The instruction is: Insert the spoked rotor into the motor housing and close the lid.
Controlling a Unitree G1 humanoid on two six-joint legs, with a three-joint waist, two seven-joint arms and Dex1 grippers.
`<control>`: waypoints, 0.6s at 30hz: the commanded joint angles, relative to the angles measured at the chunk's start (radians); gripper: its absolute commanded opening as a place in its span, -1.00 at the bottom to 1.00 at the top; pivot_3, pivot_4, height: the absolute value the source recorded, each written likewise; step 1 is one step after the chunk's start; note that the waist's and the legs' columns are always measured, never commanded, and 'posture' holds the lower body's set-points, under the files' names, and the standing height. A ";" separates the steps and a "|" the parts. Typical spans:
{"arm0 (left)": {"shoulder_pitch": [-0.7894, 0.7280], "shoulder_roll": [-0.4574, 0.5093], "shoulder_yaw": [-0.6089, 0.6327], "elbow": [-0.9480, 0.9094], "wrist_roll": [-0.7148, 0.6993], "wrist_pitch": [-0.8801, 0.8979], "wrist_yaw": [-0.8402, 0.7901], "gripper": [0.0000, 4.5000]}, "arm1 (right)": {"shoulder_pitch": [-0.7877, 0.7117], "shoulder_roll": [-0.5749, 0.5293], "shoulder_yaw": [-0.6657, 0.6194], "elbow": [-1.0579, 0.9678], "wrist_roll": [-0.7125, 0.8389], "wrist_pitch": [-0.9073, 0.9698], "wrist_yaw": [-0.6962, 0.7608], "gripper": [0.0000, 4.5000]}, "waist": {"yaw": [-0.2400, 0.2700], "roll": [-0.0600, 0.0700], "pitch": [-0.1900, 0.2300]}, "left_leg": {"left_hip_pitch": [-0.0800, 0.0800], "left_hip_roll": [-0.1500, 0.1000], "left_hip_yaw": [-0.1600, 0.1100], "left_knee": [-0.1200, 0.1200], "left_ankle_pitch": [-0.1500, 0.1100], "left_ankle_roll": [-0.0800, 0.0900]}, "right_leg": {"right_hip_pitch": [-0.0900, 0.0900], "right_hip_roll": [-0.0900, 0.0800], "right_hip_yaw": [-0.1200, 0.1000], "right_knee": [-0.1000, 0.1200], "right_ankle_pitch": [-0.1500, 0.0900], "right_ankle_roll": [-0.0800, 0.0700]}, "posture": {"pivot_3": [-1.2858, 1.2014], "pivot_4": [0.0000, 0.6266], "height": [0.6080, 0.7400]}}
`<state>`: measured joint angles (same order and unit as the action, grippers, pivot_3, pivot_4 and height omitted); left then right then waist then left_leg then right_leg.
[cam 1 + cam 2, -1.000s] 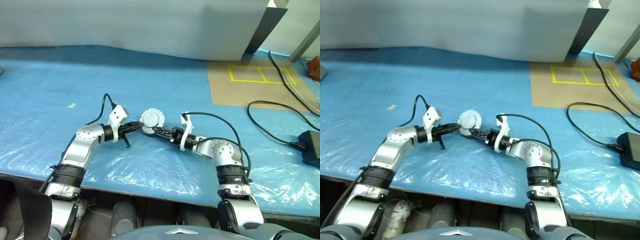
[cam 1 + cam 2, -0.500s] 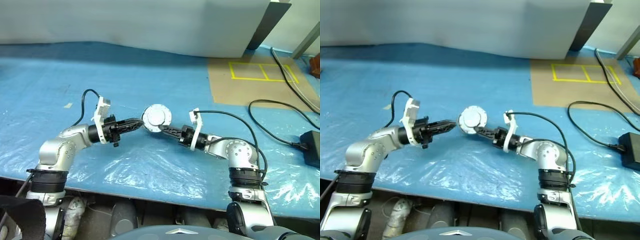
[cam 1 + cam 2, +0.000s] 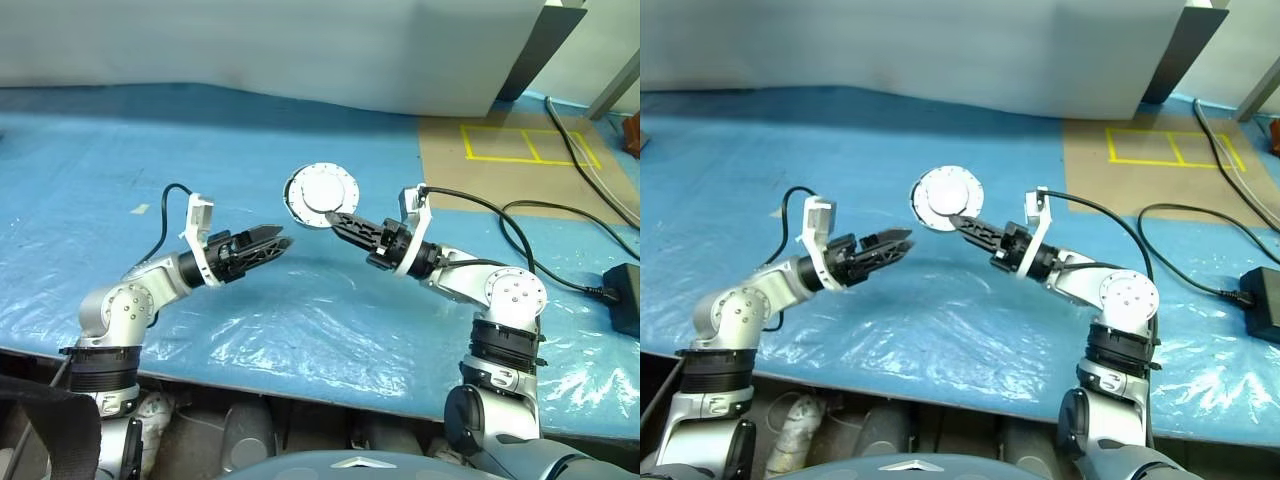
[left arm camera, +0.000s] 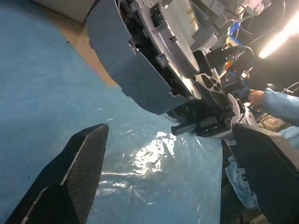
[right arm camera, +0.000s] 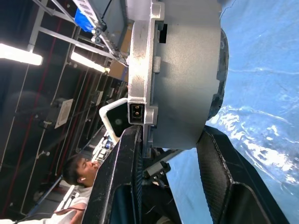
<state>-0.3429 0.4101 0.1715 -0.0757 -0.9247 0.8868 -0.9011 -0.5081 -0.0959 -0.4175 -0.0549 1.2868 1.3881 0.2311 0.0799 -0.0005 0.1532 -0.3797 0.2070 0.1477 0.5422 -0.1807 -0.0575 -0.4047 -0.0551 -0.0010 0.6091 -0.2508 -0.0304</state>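
I see a wide blue sheet (image 3: 150, 150) covering the table, with lots of bare room on my left side and in front of the arms. The near edge of the table runs just under both elbows. A grey wall (image 3: 250, 50) stands along the far edge of the sheet. On my right there is a brown mat (image 3: 500, 165) with yellow lines, and black cables (image 3: 545, 265) snake across the sheet near a black box (image 3: 622, 295) by the right edge, so that side is more crowded. My right gripper (image 3: 335, 217) is clamped on the motor housing (image 3: 320, 195), holding it up off the sheet. The round silver face of the housing tilts up toward my head camera. In the right wrist view the housing (image 5: 180, 70) sits between the two black fingers (image 5: 217, 163), one finger pressed on each flat side, with its notched rim toward the camera. My left gripper (image 3: 280, 240) has its fingers spread wide apart and holds nothing. It hangs just to the left of the housing and a little lower, near it but not touching. In the left wrist view the housing (image 4: 140, 60) hangs ahead of the two open fingers (image 4: 79, 163), with my right gripper holding it from the far side. I cannot tell from here if the spoked ring is inside.
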 commanded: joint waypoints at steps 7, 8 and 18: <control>-0.072 -0.124 0.066 -0.016 -0.126 0.017 0.144 0.99 | -0.013 -0.027 0.038 -0.053 0.139 -0.054 -0.058 -0.42 | 0.012 0.000 0.000 | -0.001 0.000 0.000 0.002 0.000 0.000 | 0.000 0.000 0.000 0.001 0.001 0.001 | 0.03 -0.52 1.00; -0.077 -0.137 0.070 -0.023 -0.142 0.019 0.159 0.99 | -0.010 -0.028 0.042 -0.054 0.144 -0.060 -0.062 -0.42 | 0.014 0.000 0.000 | -0.001 0.000 -0.001 0.002 0.000 0.000 | 0.000 0.000 0.000 0.001 0.001 0.001 | 0.03 -0.52 1.00; -0.151 -0.268 -0.013 0.076 -0.052 -0.055 0.225 0.99 | 0.001 -0.050 0.089 -0.051 0.182 -0.110 -0.086 -0.42 | 0.019 0.000 0.000 | -0.003 -0.001 -0.001 0.006 0.000 0.000 | 0.000 -0.001 0.001 0.001 0.003 0.004 | 0.03 -0.52 1.00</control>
<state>-0.4636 0.1670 0.1963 0.0106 -0.9818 0.8479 -0.6688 -0.4912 -0.1574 -0.3590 -0.0553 1.3871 1.2843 0.1244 0.0988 -0.0008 0.1534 -0.3830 0.2059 0.1462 0.5486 -0.1807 -0.0575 -0.4043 -0.0558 -0.0003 0.6105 -0.2481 -0.0259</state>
